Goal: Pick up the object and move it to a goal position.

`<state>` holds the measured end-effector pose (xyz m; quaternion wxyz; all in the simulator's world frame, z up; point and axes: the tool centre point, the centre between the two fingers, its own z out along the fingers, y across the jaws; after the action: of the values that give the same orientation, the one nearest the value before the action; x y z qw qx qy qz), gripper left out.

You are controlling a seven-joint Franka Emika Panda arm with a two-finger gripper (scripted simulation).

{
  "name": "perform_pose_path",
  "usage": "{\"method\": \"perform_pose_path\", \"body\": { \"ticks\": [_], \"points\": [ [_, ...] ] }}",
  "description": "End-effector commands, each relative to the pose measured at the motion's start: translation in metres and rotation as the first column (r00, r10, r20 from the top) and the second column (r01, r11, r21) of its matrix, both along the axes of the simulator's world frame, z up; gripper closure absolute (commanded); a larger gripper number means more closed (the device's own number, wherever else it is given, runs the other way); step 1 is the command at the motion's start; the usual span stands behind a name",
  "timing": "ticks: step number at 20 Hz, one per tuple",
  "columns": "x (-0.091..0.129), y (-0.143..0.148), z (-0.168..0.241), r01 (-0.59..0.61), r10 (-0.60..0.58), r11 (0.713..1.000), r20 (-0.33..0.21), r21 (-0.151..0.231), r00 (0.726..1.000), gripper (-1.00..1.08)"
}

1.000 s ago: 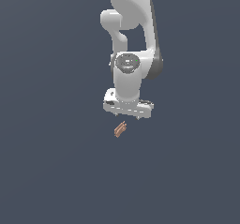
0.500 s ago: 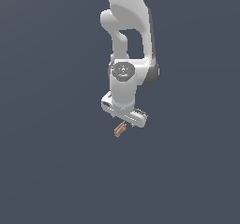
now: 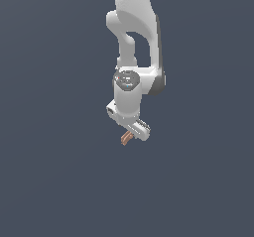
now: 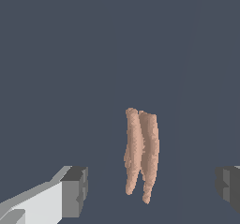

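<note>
Against a flat slate-grey ground, a white Franka Panda arm [image 3: 133, 42] reaches down from the top of the exterior view, its wrist bent so that the gripper [image 3: 130, 132] sits tilted, one end lower toward the exterior view's right. The object [image 3: 126, 139], a small reddish-brown ridged piece, pokes out just below the white gripper body, partly hidden by it, its visible end pointing down and toward the exterior view's left.

In the wrist view the object [image 4: 141, 153] shows as two long, narrow, pinkish-brown lobes pressed side by side, tapering to points at one end, standing lengthwise in the picture. It lies in the gap between the two dark-grey fingertips [image 4: 75, 191], nearer to neither by much, and touching neither: grey ground shows on both sides of it. One fingertip is carried on a white finger body that enters from the corner of the frame; the other fingertip [image 4: 228, 184] is cut by the picture's edge. The jaws stand spread wide, released, gripping nothing.

Whether the object rests on the surface or hangs above it cannot be told, since the ground carries no shadow or texture in either view. No goal marker shows in either picture.
</note>
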<state>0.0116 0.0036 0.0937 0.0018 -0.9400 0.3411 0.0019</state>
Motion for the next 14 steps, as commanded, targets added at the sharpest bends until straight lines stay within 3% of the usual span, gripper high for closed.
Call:
{"method": "perform_pose_path", "body": {
  "ticks": [1, 14],
  "points": [
    [0.001, -0.002, -0.002, 0.027, -0.027, 1.0, 0.001, -0.003, 1.0, -0.92],
    [0.001, -0.003, -0.022, 0.043, -0.043, 0.999, 0.002, -0.004, 0.999, -0.92]
  ]
}}
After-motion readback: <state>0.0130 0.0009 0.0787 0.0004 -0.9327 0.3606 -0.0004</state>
